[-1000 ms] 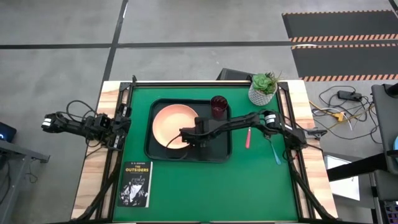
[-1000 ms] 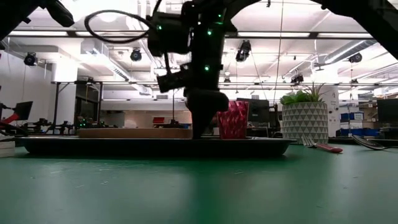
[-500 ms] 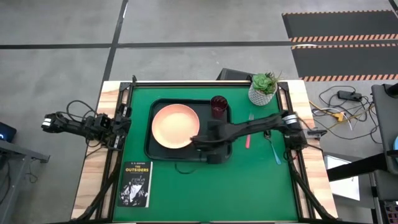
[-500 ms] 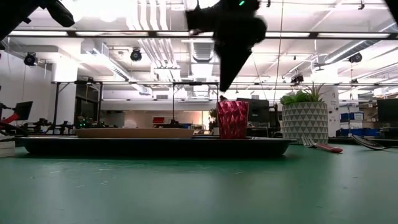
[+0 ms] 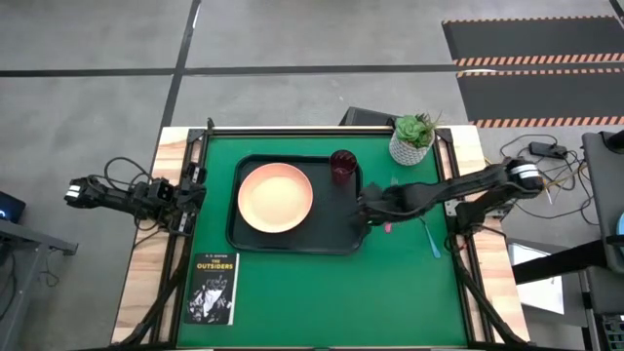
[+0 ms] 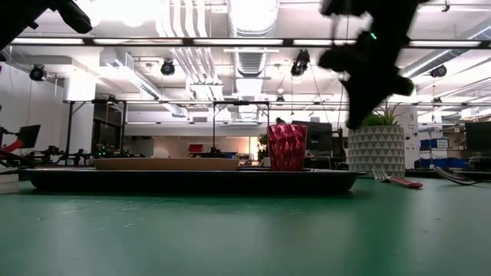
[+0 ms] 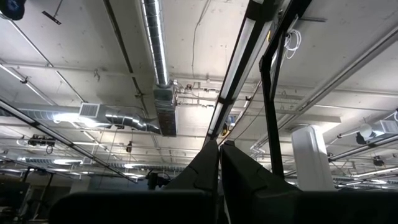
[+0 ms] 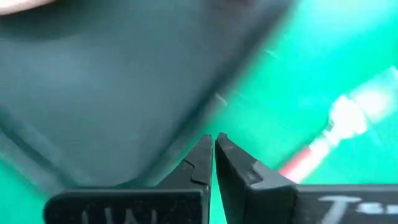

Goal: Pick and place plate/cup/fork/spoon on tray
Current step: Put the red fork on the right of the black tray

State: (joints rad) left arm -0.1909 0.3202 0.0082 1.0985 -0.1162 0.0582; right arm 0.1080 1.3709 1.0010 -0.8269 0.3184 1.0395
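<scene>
A: High view — plate [image 5: 276, 198] and cup [image 5: 342, 166] on tray [image 5: 292, 241]; fork [image 5: 388, 220] and spoon [image 5: 430, 237] on green counter [image 5: 322, 292], right of tray.
B: Right end effector [image 5: 366, 210]?
A: Pinched closed, empty, over tray's right rim, beside fork.
B: Left end effector [image 7: 219, 163]?
A: Closed too, empty, parked off counter's left edge.

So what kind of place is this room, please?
Probably a large industrial-style lab or workshop. The low view shows a high open ceiling with bare ducts and long strip lights, and the high view shows a concrete floor with hazard-striped mats.
</scene>
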